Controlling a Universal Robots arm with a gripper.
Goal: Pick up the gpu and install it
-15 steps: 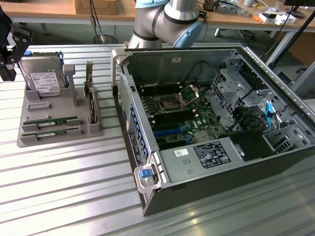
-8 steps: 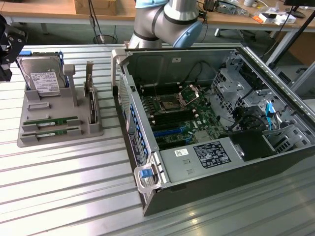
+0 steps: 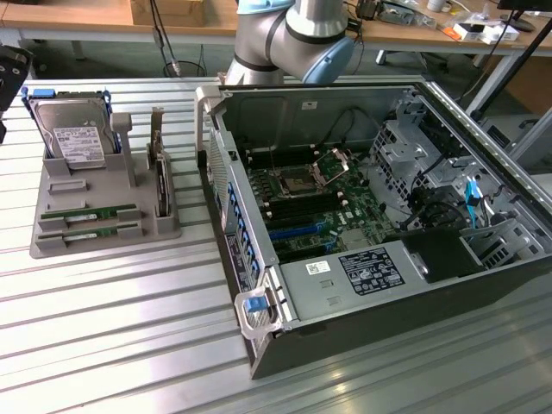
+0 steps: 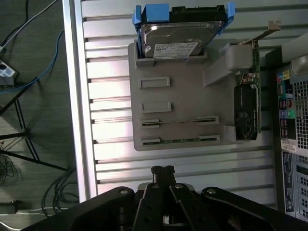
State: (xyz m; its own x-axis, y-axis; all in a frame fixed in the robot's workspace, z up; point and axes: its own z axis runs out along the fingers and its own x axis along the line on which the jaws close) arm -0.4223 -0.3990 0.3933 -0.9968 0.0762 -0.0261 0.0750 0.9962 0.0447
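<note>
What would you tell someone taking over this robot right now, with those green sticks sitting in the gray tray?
Gripper: shut, empty, above the slatted table, short of the gray tray.
Green sticks: two, both lying in their tray slots.
Computer case: open, beside the tray.
Done: nothing; no stick lifted or installed.
Left: the whole pick-up and install.

Ribbed shiny metal table (image 3: 103, 302), matt grey plastic holder (image 3: 90, 185), green circuit-board gpu (image 3: 99, 214)
</note>
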